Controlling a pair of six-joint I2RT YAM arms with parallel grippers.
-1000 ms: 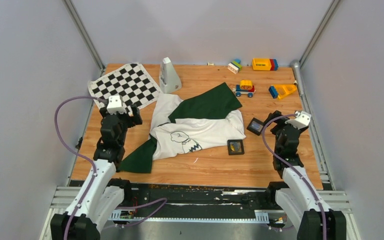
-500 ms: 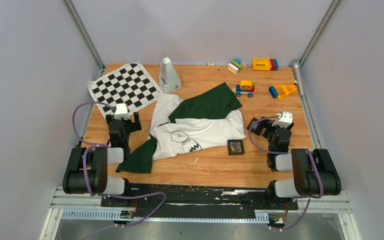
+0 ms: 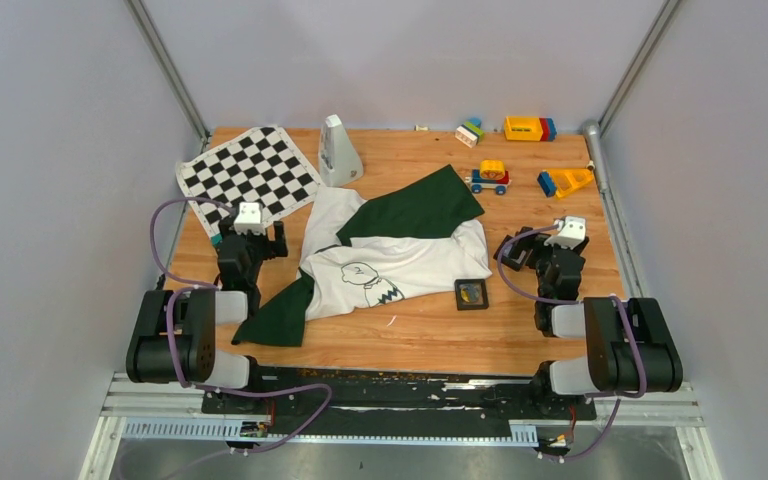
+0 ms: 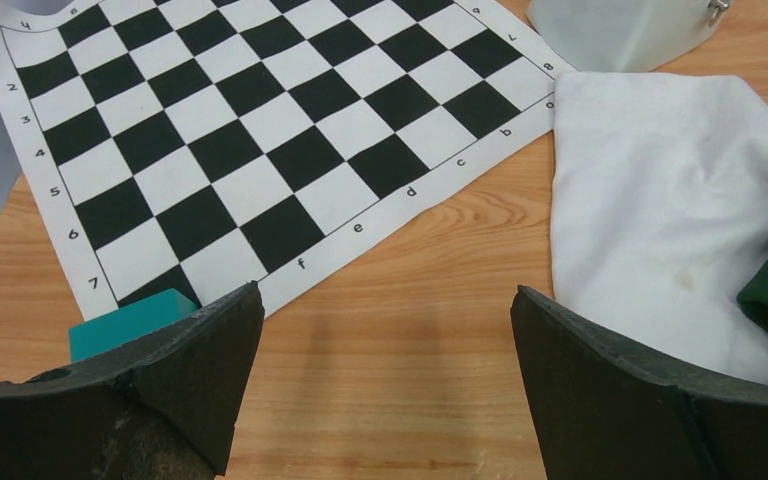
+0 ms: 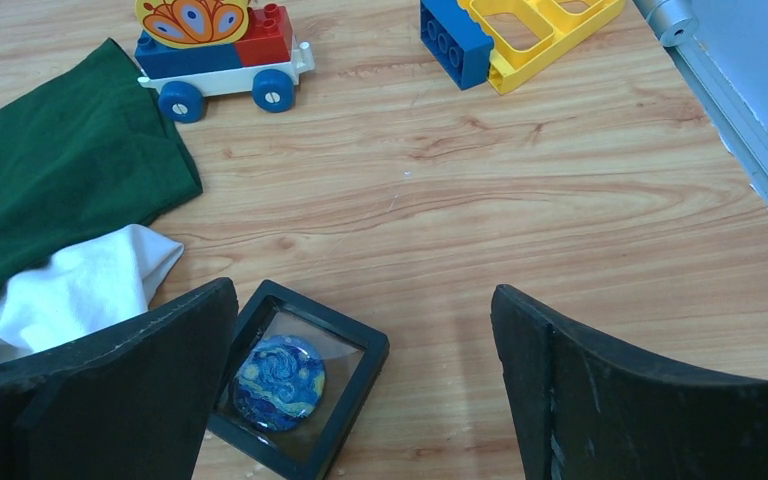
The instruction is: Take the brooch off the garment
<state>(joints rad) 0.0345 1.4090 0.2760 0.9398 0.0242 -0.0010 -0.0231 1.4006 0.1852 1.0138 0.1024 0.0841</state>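
Note:
The garment (image 3: 390, 250), a white T-shirt with dark green sleeves and a cartoon drawing, lies crumpled mid-table. Its white cloth shows in the left wrist view (image 4: 670, 230) and a green sleeve in the right wrist view (image 5: 60, 170). A tiny yellowish-gold brooch (image 3: 472, 293) lies in a small black square tray (image 3: 460, 303) just right of the shirt. My left gripper (image 3: 250, 232) (image 4: 385, 300) is open and empty over bare wood left of the shirt. My right gripper (image 3: 550, 245) (image 5: 365, 295) is open and empty beside a second black tray.
The second black tray (image 5: 360, 350) holds a blue swirl disc. A chequered mat (image 3: 250, 172) lies back left with a teal block (image 4: 130, 320) at its edge. A white cone-shaped object (image 3: 338, 150), a toy car (image 3: 489, 177) and coloured blocks (image 3: 565, 181) stand at the back.
Both arms have folded down. Both grippers now sit lower, close to the table. The shirt and trays have not moved.

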